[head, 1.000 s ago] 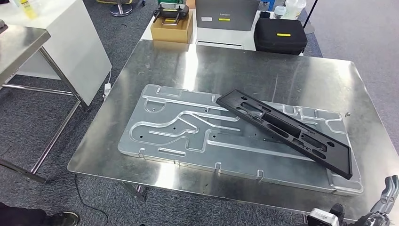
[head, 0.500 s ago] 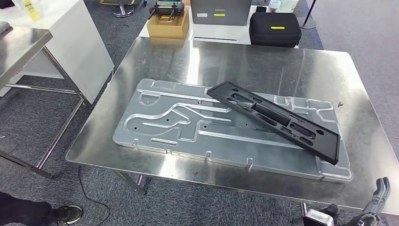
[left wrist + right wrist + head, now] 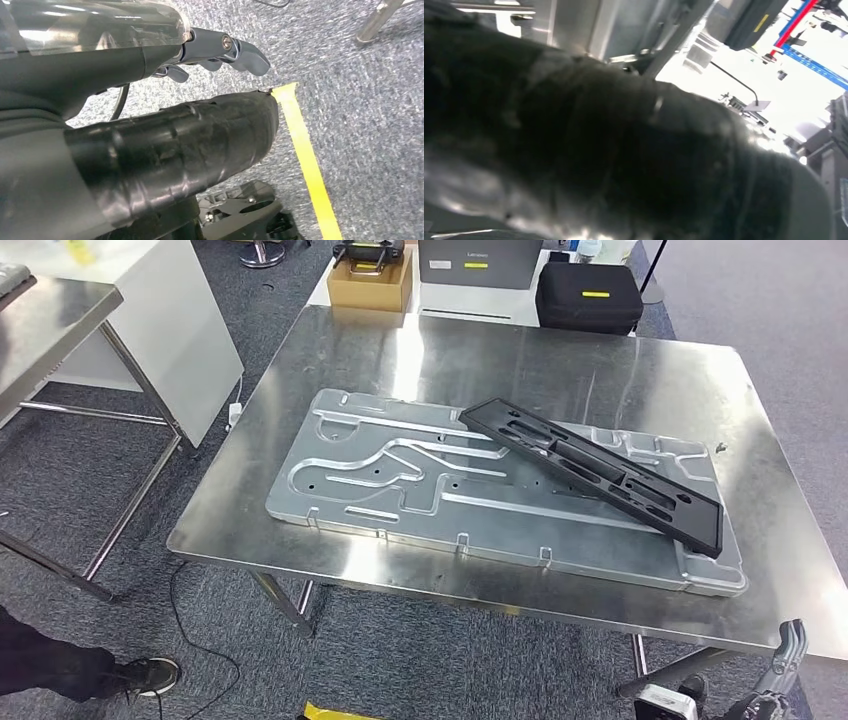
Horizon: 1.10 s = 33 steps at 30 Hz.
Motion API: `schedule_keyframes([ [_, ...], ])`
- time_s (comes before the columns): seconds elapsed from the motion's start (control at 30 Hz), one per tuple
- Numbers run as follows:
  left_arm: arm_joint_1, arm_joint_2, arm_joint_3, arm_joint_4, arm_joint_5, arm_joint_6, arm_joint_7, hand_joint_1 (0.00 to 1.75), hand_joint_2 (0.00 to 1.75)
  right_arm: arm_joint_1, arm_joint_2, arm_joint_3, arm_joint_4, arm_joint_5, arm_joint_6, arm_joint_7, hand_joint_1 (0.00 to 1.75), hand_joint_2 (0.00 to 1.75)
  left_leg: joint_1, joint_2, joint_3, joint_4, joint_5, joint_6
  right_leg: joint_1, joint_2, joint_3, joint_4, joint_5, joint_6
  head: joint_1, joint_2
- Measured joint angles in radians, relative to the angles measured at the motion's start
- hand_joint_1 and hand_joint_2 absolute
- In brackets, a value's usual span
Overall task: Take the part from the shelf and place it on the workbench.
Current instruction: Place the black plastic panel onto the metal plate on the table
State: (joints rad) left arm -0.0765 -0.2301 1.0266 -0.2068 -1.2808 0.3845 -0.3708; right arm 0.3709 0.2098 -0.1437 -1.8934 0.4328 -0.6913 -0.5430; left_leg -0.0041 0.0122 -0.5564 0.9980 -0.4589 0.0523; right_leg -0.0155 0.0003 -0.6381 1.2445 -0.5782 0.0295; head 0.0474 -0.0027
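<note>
Right hand low at near right, below workbench edge — holds nothing visible, finger spread unclear, cannot tell. Left hand hangs over carpet, fingers loosely apart, empty. Black part already lies on workbench, slanted across right half of grooved metal plate. Judgement: placing looks done — next move calls only for keeping arms clear of table edge.

No lettering here is clear enough to read. The black case and the grey box each carry a yellow label, both illegible.
</note>
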Motion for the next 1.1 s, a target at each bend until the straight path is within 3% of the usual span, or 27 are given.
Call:
schedule_keyframes([
  [0.07, 0.0, 0.0, 0.0, 0.0, 0.0, 0.0, 0.0, 0.0, 0.0, -0.002, 0.0, 0.0, 0.002, -0.002, 0.0, 0.0, 0.0, 0.0, -0.001, -0.001, -0.018, 0.014, 0.006, -0.006, 0.001, 0.0, 0.096, -0.133, 0.034, -0.005, 0.0, 0.0],
  [0.13, -0.001, 0.0, 0.0, 0.0, 0.0, 0.0, 0.0, 0.0, 0.0, -0.004, 0.0, 0.001, 0.003, -0.004, 0.0, 0.0, 0.0, 0.0, -0.003, -0.001, -0.028, 0.024, 0.012, -0.016, 0.007, 0.001, 0.143, -0.213, 0.042, -0.014, -0.001, 0.0],
  [0.2, -0.001, 0.0, 0.0, 0.0, 0.0, 0.0, 0.0, 0.0, 0.0, -0.005, 0.001, 0.001, 0.004, -0.004, 0.0, 0.0, 0.0, 0.0, -0.003, -0.002, -0.031, 0.024, 0.021, -0.028, 0.009, 0.001, 0.138, -0.222, 0.047, -0.026, -0.001, 0.0],
  [0.27, 0.0, 0.0, 0.001, 0.0, 0.0, 0.0, 0.0, 0.0, 0.0, -0.005, 0.003, 0.002, 0.005, -0.004, 0.0, 0.0, 0.0, 0.0, -0.001, -0.005, -0.042, 0.043, 0.002, -0.04, 0.006, -0.002, 0.127, -0.229, 0.061, -0.042, -0.002, 0.0],
  [0.3, 0.001, 0.0, 0.001, 0.0, 0.0, 0.0, 0.001, 0.0, 0.0, -0.005, 0.004, 0.003, 0.006, -0.004, 0.0, 0.0, 0.0, 0.0, 0.0, -0.006, -0.054, 0.074, -0.03, -0.045, 0.004, -0.003, 0.118, -0.232, 0.069, -0.049, -0.002, 0.0],
  [0.37, 0.001, 0.0, 0.002, 0.0, 0.0, 0.0, 0.002, 0.0, 0.0, -0.005, 0.005, 0.005, 0.007, -0.004, 0.001, 0.0, 0.0, 0.0, 0.004, -0.008, -0.089, 0.186, -0.122, -0.053, 0.005, -0.005, 0.097, -0.231, 0.085, -0.058, -0.004, 0.0],
  [0.4, 0.001, 0.0, 0.002, 0.0, 0.0, 0.0, 0.002, 0.0, 0.0, -0.005, 0.005, 0.007, 0.008, -0.004, 0.001, 0.0, 0.0, 0.0, 0.006, -0.008, -0.104, 0.245, -0.155, -0.055, 0.006, -0.006, 0.086, -0.23, 0.092, -0.059, -0.004, 0.0],
  [0.43, 0.001, 0.0, 0.002, 0.0, 0.0, 0.0, 0.002, 0.0, 0.0, -0.005, 0.005, 0.007, 0.009, -0.004, 0.001, 0.001, 0.0, 0.0, 0.006, -0.008, -0.107, 0.285, -0.168, -0.056, 0.007, -0.006, 0.074, -0.228, 0.1, -0.058, -0.004, 0.0],
  [0.47, 0.001, 0.0, 0.002, 0.0, 0.0, 0.0, 0.002, 0.0, 0.0, -0.005, 0.005, 0.008, 0.01, -0.004, 0.001, 0.001, 0.0, 0.0, 0.007, -0.008, -0.095, 0.292, -0.16, -0.055, 0.007, -0.007, 0.062, -0.225, 0.107, -0.058, -0.004, 0.0],
  [0.5, 0.001, 0.0, 0.002, 0.0, 0.0, 0.0, 0.003, 0.0, 0.0, -0.005, 0.005, 0.008, 0.011, -0.004, 0.001, 0.002, 0.0, 0.0, 0.007, -0.008, -0.064, 0.262, -0.135, -0.054, 0.007, -0.007, 0.051, -0.222, 0.113, -0.056, -0.004, 0.0],
  [0.53, 0.001, 0.0, 0.002, 0.0, 0.0, 0.0, 0.003, 0.0, 0.0, -0.005, 0.005, 0.008, 0.012, -0.004, 0.001, 0.002, 0.0, 0.0, 0.006, -0.008, -0.017, 0.201, -0.106, -0.05, 0.008, -0.007, 0.043, -0.218, 0.119, -0.054, -0.004, 0.0],
  [0.6, -0.001, 0.0, 0.002, 0.0, 0.0, 0.0, 0.003, 0.0, 0.0, -0.005, 0.005, 0.008, 0.012, -0.004, 0.001, 0.003, 0.0, 0.0, 0.003, -0.008, 0.077, 0.058, -0.082, -0.04, 0.009, -0.007, 0.031, -0.212, 0.13, -0.047, -0.004, 0.0],
  [0.67, -0.002, 0.001, 0.002, 0.0, 0.0, 0.0, 0.003, 0.0, 0.0, -0.006, 0.006, 0.009, 0.012, -0.004, 0.0, 0.004, 0.0, 0.0, -0.003, -0.008, 0.112, -0.011, -0.087, -0.032, 0.009, -0.008, 0.026, -0.211, 0.143, -0.036, -0.004, 0.0],
  [0.73, -0.001, 0.0, 0.002, 0.0, 0.0, 0.0, 0.003, 0.0, 0.0, -0.006, 0.006, 0.01, 0.013, -0.004, 0.0, 0.005, 0.0, 0.0, -0.002, -0.006, 0.107, -0.021, -0.074, -0.022, 0.007, -0.009, 0.025, -0.212, 0.153, -0.023, -0.003, 0.0],
  [0.77, -0.001, 0.0, 0.002, 0.0, 0.0, 0.001, 0.003, 0.0, 0.0, -0.006, 0.006, 0.01, 0.013, -0.004, 0.0, 0.006, 0.0, 0.0, -0.001, -0.004, 0.102, -0.026, -0.064, -0.013, 0.007, -0.008, 0.02, -0.203, 0.143, -0.018, -0.003, 0.0],
  [0.83, -0.001, 0.0, 0.002, 0.0, 0.0, 0.002, 0.003, 0.0, 0.0, -0.006, 0.006, 0.01, 0.015, -0.004, 0.0, 0.007, 0.0, 0.0, 0.003, 0.001, 0.085, -0.033, -0.041, 0.003, 0.006, -0.004, -0.008, -0.13, 0.072, -0.01, -0.003, 0.0],
  [0.9, -0.002, 0.0, 0.002, 0.0, -0.001, 0.002, 0.003, 0.0, 0.0, -0.006, 0.006, 0.01, 0.019, -0.004, 0.0, 0.009, 0.0, 0.0, 0.001, 0.003, 0.059, -0.028, -0.025, 0.008, 0.004, -0.002, -0.045, -0.006, -0.014, -0.005, -0.002, 0.0],
  [0.93, -0.001, 0.0, 0.002, 0.0, -0.001, 0.002, 0.003, 0.0, 0.0, -0.006, 0.006, 0.01, 0.021, -0.004, 0.0, 0.009, 0.0, 0.0, -0.001, 0.003, 0.046, -0.023, -0.018, 0.007, 0.002, -0.002, -0.052, 0.04, -0.032, -0.002, -0.002, 0.0],
  [0.97, 0.0, 0.0, 0.002, 0.0, -0.001, 0.003, 0.004, 0.0, 0.0, -0.006, 0.006, 0.01, 0.022, -0.004, 0.0, 0.01, 0.0, 0.0, -0.001, 0.004, 0.033, -0.017, -0.012, 0.006, 0.0, -0.002, -0.043, 0.054, -0.027, -0.001, -0.002, 0.0],
  [1.0, 0.0, 0.0, 0.002, 0.0, -0.001, 0.003, 0.004, 0.0, 0.0, -0.006, 0.006, 0.01, 0.024, -0.004, 0.0, 0.011, 0.0, 0.0, -0.001, 0.004, 0.019, -0.009, -0.006, 0.004, -0.002, -0.002, -0.017, 0.033, -0.007, 0.001, -0.002, 0.0],
  [1.03, 0.0, 0.0, 0.002, 0.0, -0.001, 0.003, 0.004, 0.0, 0.0, -0.006, 0.006, 0.01, 0.025, -0.004, 0.0, 0.011, 0.0, 0.0, -0.001, 0.003, 0.006, 0.0, -0.002, 0.001, -0.004, -0.002, 0.026, -0.022, 0.02, 0.001, -0.002, 0.0],
  [1.1, -0.001, 0.0, 0.002, 0.0, -0.001, 0.004, 0.004, 0.0, 0.0, -0.009, 0.006, 0.01, 0.025, -0.004, 0.0, 0.013, 0.0, 0.0, -0.003, 0.002, -0.016, 0.018, 0.004, -0.006, -0.004, -0.002, 0.114, -0.153, 0.041, -0.003, -0.003, 0.0],
])
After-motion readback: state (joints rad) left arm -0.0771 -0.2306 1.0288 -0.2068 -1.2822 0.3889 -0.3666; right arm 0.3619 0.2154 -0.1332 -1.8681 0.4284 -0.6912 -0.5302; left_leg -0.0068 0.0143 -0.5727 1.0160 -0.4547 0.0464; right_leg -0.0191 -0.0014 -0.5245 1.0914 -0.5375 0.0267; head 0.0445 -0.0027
